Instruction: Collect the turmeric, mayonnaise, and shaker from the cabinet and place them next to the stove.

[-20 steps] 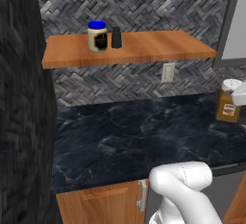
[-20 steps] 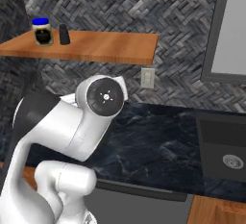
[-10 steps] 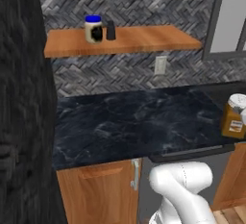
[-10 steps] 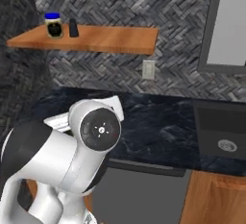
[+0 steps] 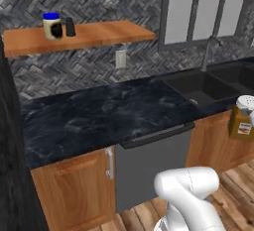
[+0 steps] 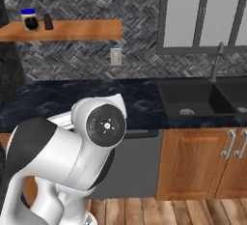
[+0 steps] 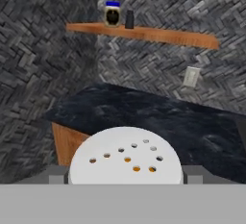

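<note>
I had the turmeric [image 5: 242,117] in my hand, the amber jar upright with its pale perforated lid [image 7: 126,155] close under the hand camera. My fingers did not show clearly, so I judged the grip from the jar hanging in the air at the right edge of the left base view, off the desk [image 5: 99,116] and out in front of the lower cupboards. How wide the hand stood around it I could not tell.

The stove was not in sight from where I stood, so which way to carry the jar was a guess. The dark sink [image 6: 193,101] lay to the right along the desk, with the tap [image 6: 217,60] behind it.

The mayonnaise [image 5: 51,26] and the shaker [image 5: 70,27] stood side by side, just apart, near the left end of the cabinet [image 5: 99,34], both upright. From the hand they lay ahead, up and well off, above the desk and against the herringbone wall [image 7: 158,11]. A wall outlet [image 5: 120,58] sat under the shelf.

Nothing stood on the desk beneath the shelf to block a reach. I judged one jar of three in hand and not yet set down.
</note>
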Tool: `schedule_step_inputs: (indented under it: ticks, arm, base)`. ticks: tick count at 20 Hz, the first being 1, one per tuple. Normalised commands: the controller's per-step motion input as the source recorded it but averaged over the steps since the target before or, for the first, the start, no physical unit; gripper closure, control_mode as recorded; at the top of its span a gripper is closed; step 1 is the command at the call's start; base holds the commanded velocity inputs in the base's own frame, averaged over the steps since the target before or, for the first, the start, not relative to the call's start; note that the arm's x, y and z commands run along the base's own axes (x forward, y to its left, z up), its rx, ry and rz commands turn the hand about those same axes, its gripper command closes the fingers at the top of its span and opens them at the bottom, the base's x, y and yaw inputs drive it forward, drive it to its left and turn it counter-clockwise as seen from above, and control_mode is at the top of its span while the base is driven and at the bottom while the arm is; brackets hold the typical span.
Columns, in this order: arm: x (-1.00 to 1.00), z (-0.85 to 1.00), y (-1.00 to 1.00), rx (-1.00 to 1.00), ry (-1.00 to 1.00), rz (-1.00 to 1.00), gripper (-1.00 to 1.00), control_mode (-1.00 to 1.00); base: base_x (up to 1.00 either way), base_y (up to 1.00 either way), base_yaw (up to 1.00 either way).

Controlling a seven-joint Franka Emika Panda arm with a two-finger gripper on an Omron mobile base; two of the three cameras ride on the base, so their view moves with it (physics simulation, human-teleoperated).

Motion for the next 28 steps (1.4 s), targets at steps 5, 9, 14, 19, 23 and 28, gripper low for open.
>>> schedule_step_inputs:
  ticks: [5,9,14,19,23,28]
  arm:
    - [0.0,0.0,0.0,0.0,0.0,0.0,1.0,1.0]
    - [0.0,0.0,0.0,0.0,0.0,0.0,1.0,1.0]
    - [0.0,0.0,0.0,0.0,0.0,0.0,1.0,1.0]
    - [0.0,0.0,0.0,0.0,0.0,0.0,1.0,1.0]
    - [0.0,0.0,0.0,0.0,0.0,0.0,1.0,1.0]
    - [0.0,0.0,0.0,0.0,0.0,0.0,1.0,1.0]
  base:
    - [-0.3,0.0,-0.63]
    - [-0.17,-0.01,-0.66]
    - [-0.02,-0.17,-0.66]
    - [0.0,-0.27,-0.66]
    - [0.02,-0.13,-0.67]
    - [0.2,-0.08,-0.64]
